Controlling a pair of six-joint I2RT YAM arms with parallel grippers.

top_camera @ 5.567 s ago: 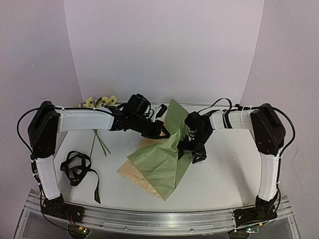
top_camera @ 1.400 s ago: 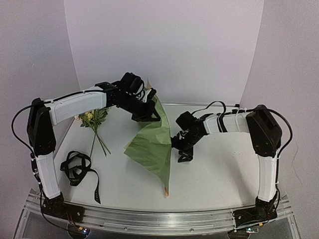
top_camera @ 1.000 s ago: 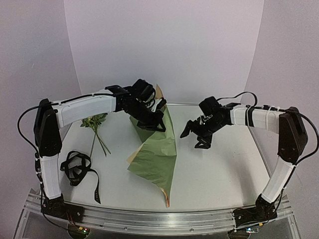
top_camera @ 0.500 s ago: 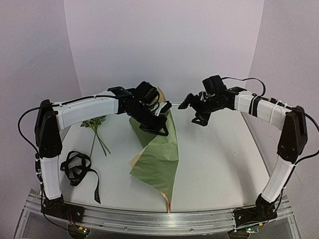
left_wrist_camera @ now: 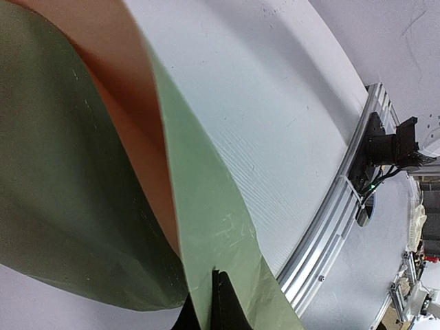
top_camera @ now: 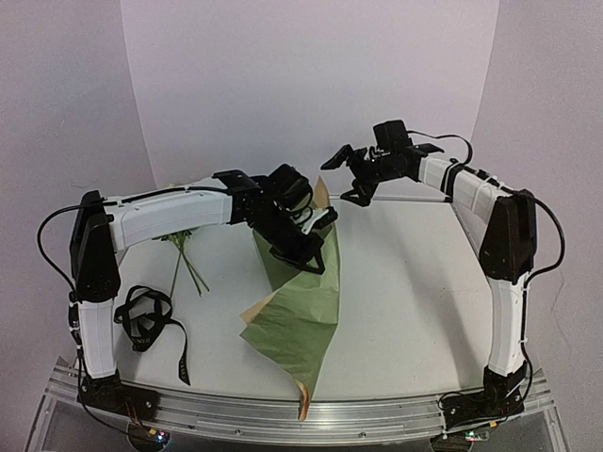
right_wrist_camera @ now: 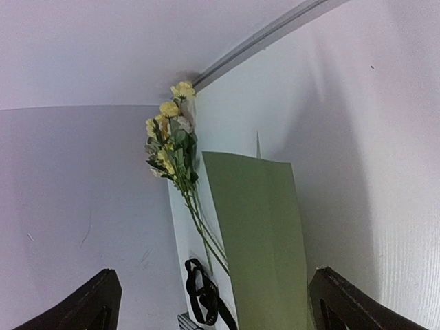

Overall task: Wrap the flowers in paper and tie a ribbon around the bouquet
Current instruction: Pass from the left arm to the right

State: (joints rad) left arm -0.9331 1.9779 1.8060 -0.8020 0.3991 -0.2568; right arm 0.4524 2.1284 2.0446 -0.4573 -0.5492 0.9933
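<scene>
Two robot arms reach over a white desk (top_camera: 415, 282), and the paper (top_camera: 297, 311) between them is the landmark for everything else. It is a large, thin sheet, olive green on one face and tan-orange on the other, lifted by its upper part and hanging in a long, loosely curled drape that narrows to a point at its lower end, close to the desk's near edge. The left tool (top_camera: 316, 252) is clamped on the paper's top; the left wrist view shows dark fingertips (left_wrist_camera: 218, 302) pinched tight on a green edge, with the orange face curling out behind it. The right tool (top_camera: 341, 177) hangs in the air just up and to the right of the paper's top corner, its jaws spread wide with nothing between them. The flowers (right_wrist_camera: 172, 148), a small bunch of pale yellow blooms with green leaves and long thin stems, lie flat on the desk to the left of the paper, apart from it and partly hidden under the left arm in the overhead view. The ribbon (top_camera: 143, 315), narrow and black, sits in a loose looped heap farther left of the paper, one end trailing toward the near edge.
</scene>
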